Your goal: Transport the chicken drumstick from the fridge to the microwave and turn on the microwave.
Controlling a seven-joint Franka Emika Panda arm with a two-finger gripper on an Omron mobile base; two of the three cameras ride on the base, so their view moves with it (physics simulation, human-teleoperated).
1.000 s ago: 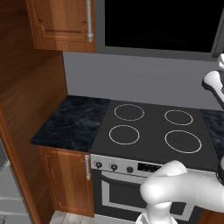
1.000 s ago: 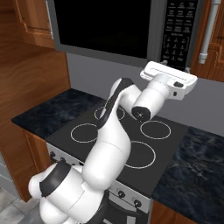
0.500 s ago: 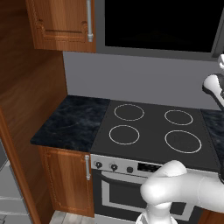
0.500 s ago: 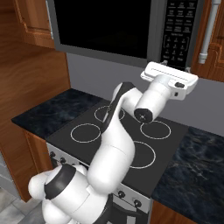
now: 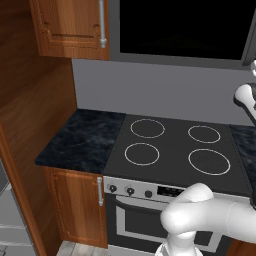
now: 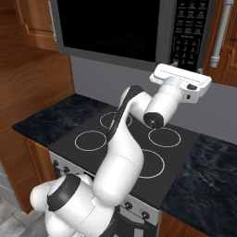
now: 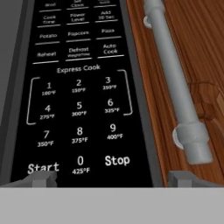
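Observation:
The microwave (image 6: 115, 28) hangs above the stove, its dark glass door closed. In the hand view its keypad (image 7: 78, 100) is very close, with the Start key (image 7: 43, 167) at the lower left just above my left fingertip (image 7: 41, 178). My gripper (image 7: 114, 180) is open, tips wide apart, nothing between them. From the right base view my gripper (image 6: 187, 66) points up at the lower end of the control panel (image 6: 189, 28). The chicken drumstick is out of view. A grey sliver of the fridge (image 5: 7, 215) shows at the lower left of the left base view.
Below the microwave lies a black stovetop (image 5: 175, 150) with four rings, and an oven front (image 5: 145, 210) under it. Dark marble counter (image 5: 80, 137) flanks it. A wooden cabinet (image 7: 192, 52) with a grey bar handle (image 7: 175, 74) sits right beside the keypad.
The forearm has shifted only slightly. The hand stays at the microwave's control panel.

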